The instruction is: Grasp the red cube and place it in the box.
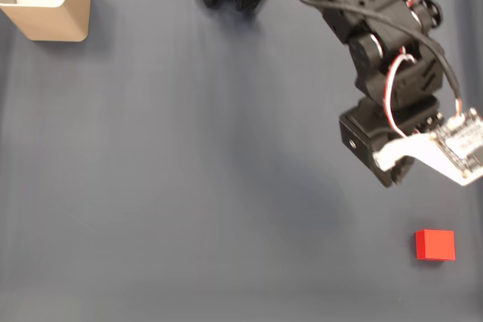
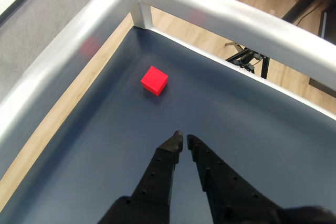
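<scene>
Fixed view, cube: the red cube (image 1: pixel 435 245) lies on the dark mat (image 1: pixel 211 186) at about 4 o'clock of the frame, close to the right edge, apart from everything else.
Fixed view, box: the box (image 1: pixel 56 13) stands at about 10 o'clock in the far corner, white stuff inside, well apart from the cube.
Fixed view, arm: the black arm (image 1: pixel 377 50) reaches down from 12 o'clock; its wrist hangs above the cube, at the cube's 12 o'clock, not touching it.
Wrist view, cube: the cube (image 2: pixel 154 80) sits at 11 o'clock of the fingertips, near the corner where the silver rails (image 2: pixel 210 9) meet.
Wrist view, fingers: the gripper (image 2: pixel 183 140) holds nothing; its tips stand nearly closed, only a thin slit between them.
Risk, approach: with the jaws this narrow, a descent would likely push or knock the cube toward the rail rather than straddle it.
Risk, alignment: the cube lies turned and off the gripper's line, so an uncorrected grasp may catch a corner and slip.
Risk, carry: the long haul to the box leaves room for a weak grip to drop it.
</scene>
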Motion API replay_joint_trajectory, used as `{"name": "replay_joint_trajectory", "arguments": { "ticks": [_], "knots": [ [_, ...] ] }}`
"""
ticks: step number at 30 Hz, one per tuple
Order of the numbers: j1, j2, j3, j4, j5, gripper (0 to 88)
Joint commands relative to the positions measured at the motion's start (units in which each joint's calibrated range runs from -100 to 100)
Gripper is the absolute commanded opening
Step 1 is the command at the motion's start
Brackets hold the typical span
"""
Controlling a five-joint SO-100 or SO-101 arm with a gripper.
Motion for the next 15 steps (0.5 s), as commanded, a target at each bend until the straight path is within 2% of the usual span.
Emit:
{"name": "replay_joint_trajectory", "arguments": {
  "ticks": [1,15],
  "knots": [
    [-0.83,3.75,-8.31,-1.21,0.29,1.2],
    [-2.46,23.51,-29.11,-4.41,1.12,11.7]
  ]
}}
